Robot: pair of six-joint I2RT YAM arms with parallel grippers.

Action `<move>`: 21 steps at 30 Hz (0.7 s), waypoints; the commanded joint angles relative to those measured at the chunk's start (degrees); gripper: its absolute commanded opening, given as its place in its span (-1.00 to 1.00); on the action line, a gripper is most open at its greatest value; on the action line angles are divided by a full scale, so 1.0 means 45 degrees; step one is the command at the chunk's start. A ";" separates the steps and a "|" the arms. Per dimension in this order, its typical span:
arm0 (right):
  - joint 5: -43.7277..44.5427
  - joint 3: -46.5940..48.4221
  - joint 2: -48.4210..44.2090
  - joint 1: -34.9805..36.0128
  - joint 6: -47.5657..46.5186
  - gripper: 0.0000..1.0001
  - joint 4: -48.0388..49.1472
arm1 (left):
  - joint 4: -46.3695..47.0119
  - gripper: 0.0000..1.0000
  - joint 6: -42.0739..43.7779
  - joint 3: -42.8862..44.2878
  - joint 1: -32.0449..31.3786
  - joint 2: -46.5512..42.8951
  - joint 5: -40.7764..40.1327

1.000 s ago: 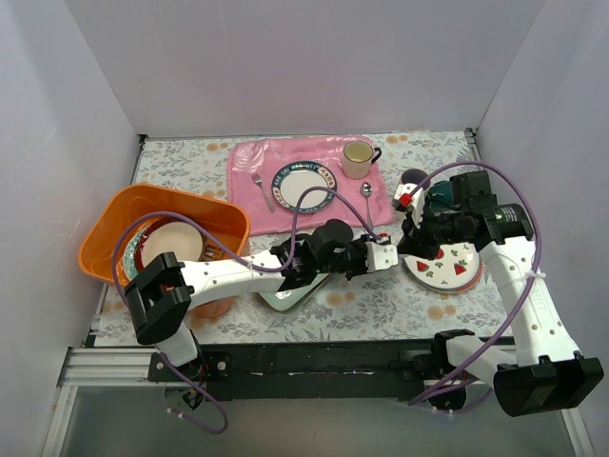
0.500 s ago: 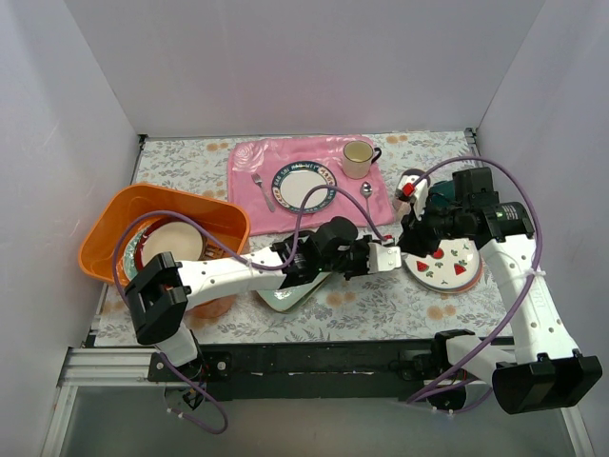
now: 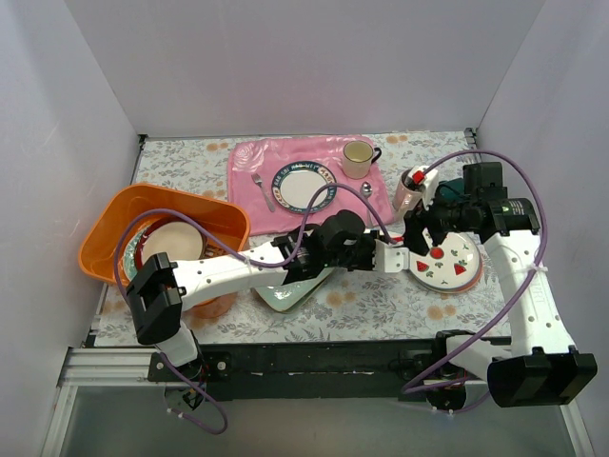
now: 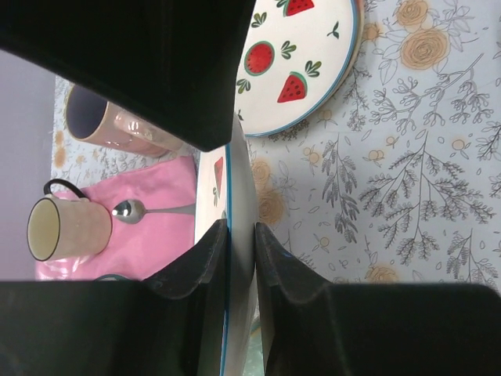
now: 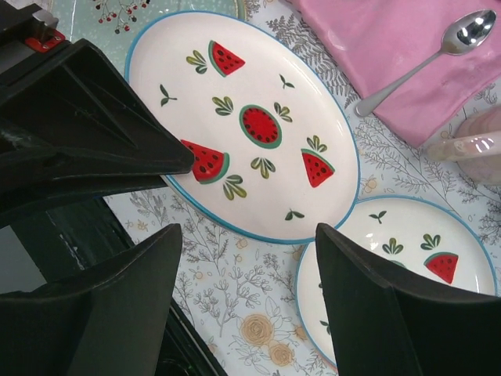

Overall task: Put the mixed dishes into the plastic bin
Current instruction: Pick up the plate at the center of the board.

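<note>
My left gripper (image 4: 241,227) is shut on the rim of a white plate with red fruit slices (image 4: 241,176), seen edge-on between its jaws. That same plate (image 5: 258,125) shows face-up in the right wrist view, just above a second, matching plate (image 5: 407,274) lying on the table (image 3: 452,264). My right gripper (image 5: 249,235) hangs open over the gap between the two plates, touching neither. A pink mug (image 3: 409,190) lies beside them. The orange plastic bin (image 3: 114,224) at the left holds a cream plate (image 3: 176,243). A pale green tray (image 3: 285,293) lies under my left arm.
At the back, a pink cloth mat (image 3: 257,162) carries a blue-rimmed white plate (image 3: 304,186), a cream-yellow mug (image 3: 357,157), a fork (image 3: 259,181) and a spoon (image 5: 462,31). White walls close in the floral tablecloth (image 4: 423,188) on three sides.
My right gripper has opened wide and drawn back from the fruit plate. The left gripper has risen a little, still clamped on the plate's rim.
</note>
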 commanded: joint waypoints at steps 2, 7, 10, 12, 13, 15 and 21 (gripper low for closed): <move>-0.0649 0.1145 0.0277 -0.0621 0.0745 0.56 0.0347 | 0.0485 -1.00 0.1009 0.0911 -0.0075 -0.0878 -0.0787; -0.1334 0.1790 0.0784 -0.0993 0.1195 0.56 0.0269 | 0.0231 -1.00 0.0775 0.1086 -0.0094 -0.1210 -0.1079; -0.1491 0.1791 0.0922 -0.1481 0.1196 0.56 0.0308 | -0.0023 -1.00 0.0678 0.1397 -0.0133 -0.1386 -0.1684; -0.1472 0.1654 0.0942 -0.1558 0.1176 0.56 0.0347 | -0.0257 -1.00 0.0541 0.1574 -0.0134 -0.1464 -0.2016; -0.1472 0.1596 0.0961 -0.1598 0.1176 0.56 0.0386 | -0.0355 -1.00 0.0502 0.1729 -0.0153 -0.1562 -0.2114; -0.1472 0.1479 0.0942 -0.1656 0.1176 0.56 0.0444 | -0.0628 -1.00 0.0462 0.1848 -0.0134 -0.1679 -0.2387; -0.1511 0.1224 0.0981 -0.1754 0.1234 0.56 0.0640 | -0.1741 -1.00 0.0170 0.2804 -0.0134 -0.1914 -0.3129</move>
